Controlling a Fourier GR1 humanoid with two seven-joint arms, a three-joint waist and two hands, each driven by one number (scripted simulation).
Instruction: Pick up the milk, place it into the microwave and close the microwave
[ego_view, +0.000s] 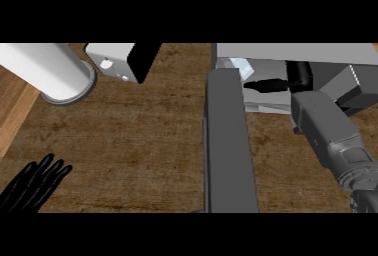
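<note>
- Head view: I see the milk (238, 65) only as a pale bluish-white corner, just left of my right hand (269, 85) and inside the microwave (295, 51) opening; most of it is hidden.
- My right forearm (332, 135) reaches up from the lower right into the microwave. The black fingers point left toward the milk; I cannot tell whether they hold it.
- The microwave door (227, 145) stands open, a long grey slab just left of that forearm.
- My left hand (33, 182) rests at the lower left, fingers straight and spread, on the brown worktop (133, 150).
- Well beyond it stand a white cylinder (48, 70) and a white box (118, 60).
</note>
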